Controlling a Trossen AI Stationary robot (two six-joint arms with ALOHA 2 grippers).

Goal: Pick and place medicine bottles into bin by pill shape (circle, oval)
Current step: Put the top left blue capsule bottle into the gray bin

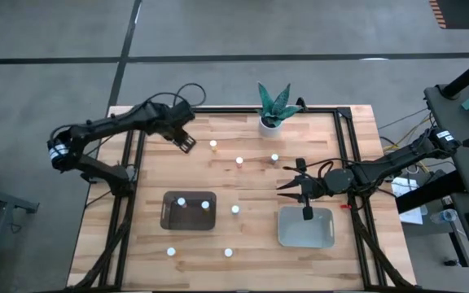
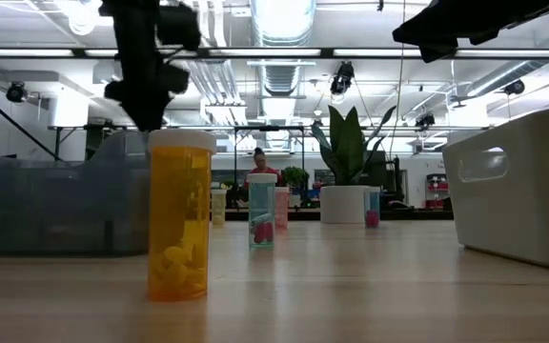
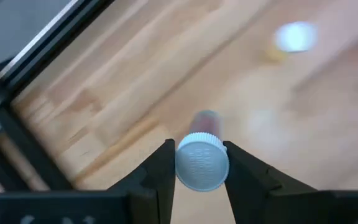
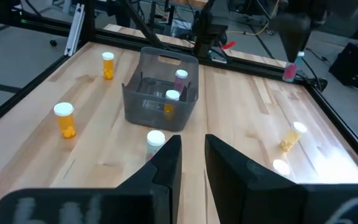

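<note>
Your left tool (image 3: pixel 194 163) is clenched on a white-capped bottle (image 3: pixel 202 163), held above the bench (image 1: pixel 332 146) near its far-left corner. Your right tool (image 1: pixel 290 186), fingers parted and empty, waits by the pale bin (image 1: pixel 306 228). Risk: the grip sits at the cap alone, so a swing toward the dark bin (image 1: pixel 189 211) could tilt or drop it

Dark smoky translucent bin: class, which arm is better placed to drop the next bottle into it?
Left. Its hand grips a white-capped bottle above the table's far-left part, while the right hand hovers with nothing between its fingers beside the pale grey-green bin, farther from the dark smoky translucent bin.
</note>
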